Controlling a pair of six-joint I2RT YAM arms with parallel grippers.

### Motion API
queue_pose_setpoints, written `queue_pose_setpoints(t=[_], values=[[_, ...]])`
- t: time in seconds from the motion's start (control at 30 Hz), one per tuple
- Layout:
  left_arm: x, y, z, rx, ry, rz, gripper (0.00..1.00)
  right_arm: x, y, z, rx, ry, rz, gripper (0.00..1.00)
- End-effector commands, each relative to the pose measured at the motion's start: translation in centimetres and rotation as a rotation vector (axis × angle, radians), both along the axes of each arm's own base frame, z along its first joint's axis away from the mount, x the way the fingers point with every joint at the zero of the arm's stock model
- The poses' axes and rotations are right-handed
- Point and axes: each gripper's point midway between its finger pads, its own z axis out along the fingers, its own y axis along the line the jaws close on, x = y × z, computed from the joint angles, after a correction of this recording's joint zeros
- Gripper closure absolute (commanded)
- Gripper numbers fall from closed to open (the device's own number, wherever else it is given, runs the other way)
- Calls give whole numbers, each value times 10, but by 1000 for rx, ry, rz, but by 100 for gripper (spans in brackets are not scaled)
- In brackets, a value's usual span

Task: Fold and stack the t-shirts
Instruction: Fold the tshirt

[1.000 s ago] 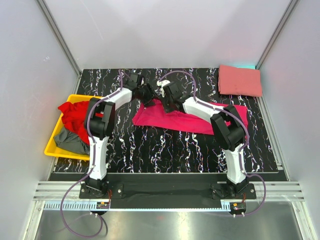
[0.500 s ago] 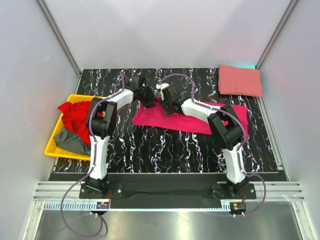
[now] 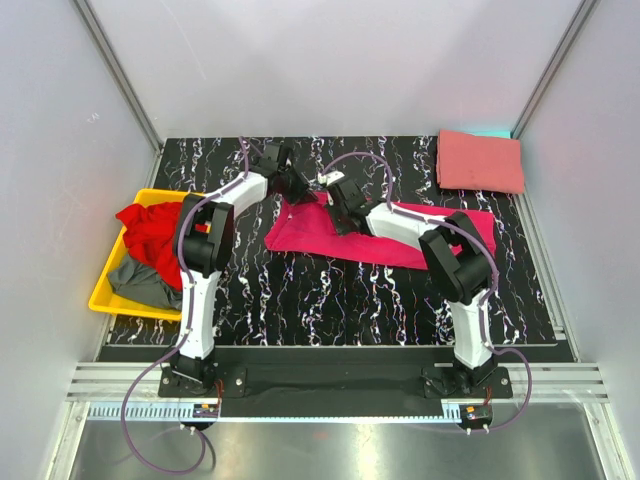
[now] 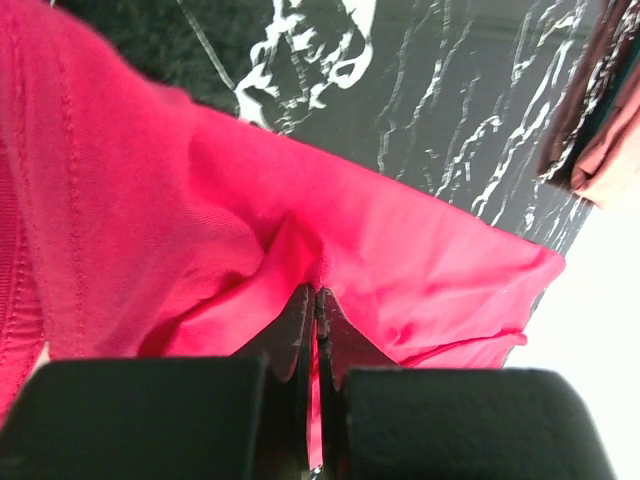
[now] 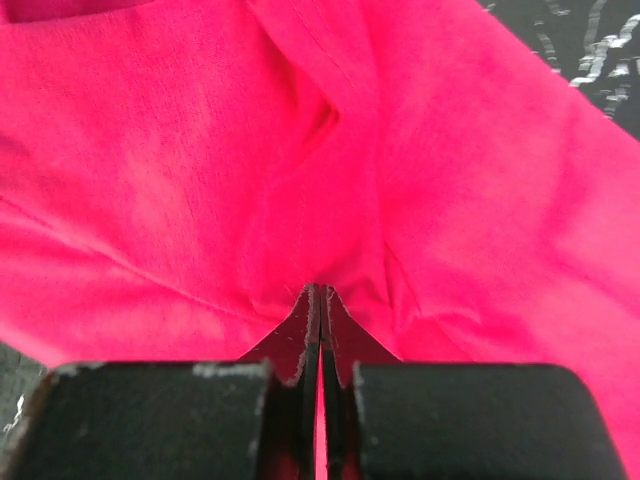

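**Both arms pinch the magenta t-shirt toward its left end**

The magenta t-shirt (image 3: pixel 385 240) lies spread in a long, rumpled band across the middle of the black, white-veined surface (image 3: pixel 340 300), running from about the centre out toward the right. Its left end is the part being handled, and the cloth there is bunched into soft ridges.

The left fingers (image 4: pixel 310 300) are pressed together on a raised fold of the magenta cloth. A thin sliver of pink shows in the seam between them, and the fabric puckers up to a peak at their tips. The right fingers (image 5: pixel 312 300) are likewise closed tight on a pinch of the same shirt, with creases fanning out from the grip and a stitched hem running past above it. In the top view the two wrists sit close together over the shirt's left end, the left arm reaching in from the left and the right arm stretching diagonally over the shirt's length.

A salmon t-shirt (image 3: pixel 480 160) lies folded into a neat rectangle at the far right corner of the surface, just beyond the magenta one.

At the left edge stands a yellow bin (image 3: pixel 103 292). A red t-shirt (image 3: pixel 150 230) is heaped in it and spills over its rim, and a grey t-shirt (image 3: pixel 140 280) is crumpled in the bin's near part.
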Motion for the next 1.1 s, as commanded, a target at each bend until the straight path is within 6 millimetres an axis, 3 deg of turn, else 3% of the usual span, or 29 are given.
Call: queue_pose_setpoints(t=[0.0,0.07,0.1,0.13,0.23,0.37,0.8,1.07], values=[[11,3,33,19,-76,2,100,6,4,51,42,-114,-1,100],[10,4,32,27,-71,0,100,4,8,53,63,-109,7,100],[11,3,33,26,-73,-2,100,3,9,52,71,-105,10,94],[10,4,32,33,-72,-8,100,1,13,53,86,-98,23,81],[10,9,31,70,-72,-12,100,0,19,52,119,-87,36,71],[10,13,31,90,-77,-14,100,0,25,46,122,-78,43,65],[12,9,30,72,-77,-32,100,-4,34,25,10,-111,119,55],[14,8,28,73,-72,-31,100,3,20,17,-144,-175,86,58]])
